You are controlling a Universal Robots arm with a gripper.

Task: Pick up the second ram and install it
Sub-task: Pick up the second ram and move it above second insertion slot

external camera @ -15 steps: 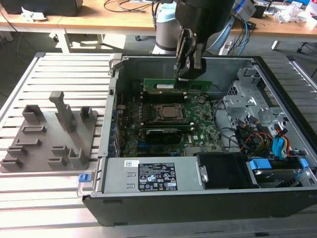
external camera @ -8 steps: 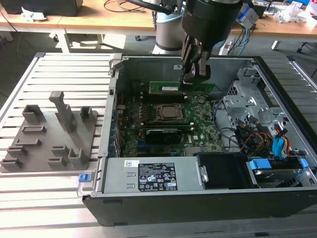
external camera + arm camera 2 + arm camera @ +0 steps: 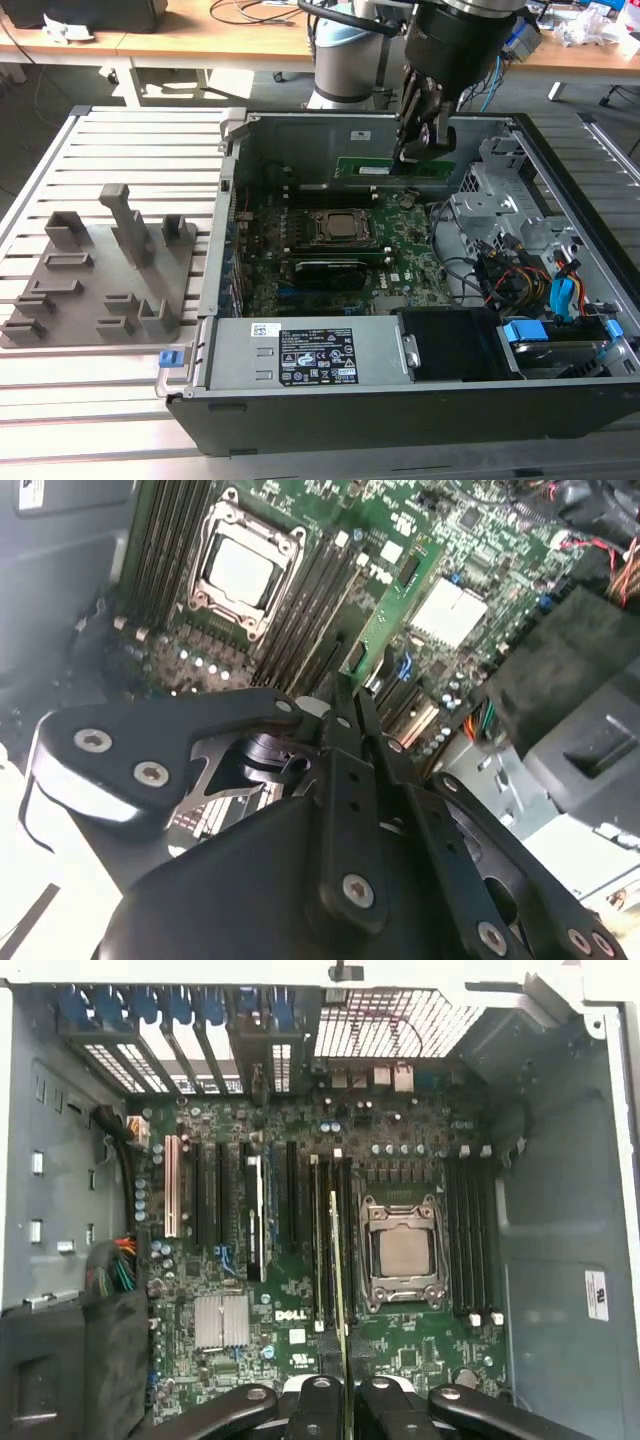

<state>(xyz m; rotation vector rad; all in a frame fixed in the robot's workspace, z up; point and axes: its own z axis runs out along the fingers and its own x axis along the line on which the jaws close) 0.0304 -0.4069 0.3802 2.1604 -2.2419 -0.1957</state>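
My gripper (image 3: pixel 413 152) is shut on the second ram (image 3: pixel 380 168), a thin green stick held level over the far part of the open computer case. In the first wrist view the second ram (image 3: pixel 337 1260) shows edge-on, in line with the long memory slots (image 3: pixel 322 1240) beside the silver processor socket (image 3: pixel 403 1252), with the gripper (image 3: pixel 345 1392) clamped near its middle. In the second wrist view the stick (image 3: pixel 392 608) slants away from the gripper (image 3: pixel 348 705) above the green motherboard (image 3: pixel 455 540). Whether it touches a slot cannot be told.
The grey holder tray (image 3: pixel 100 270) lies on the slatted table at the exterior view's left. Inside the case (image 3: pixel 230 200) are the motherboard (image 3: pixel 400 250), a metal drive cage (image 3: pixel 500 200), cable bundles (image 3: pixel 520 280) and a silver-grey power supply (image 3: pixel 450 340).
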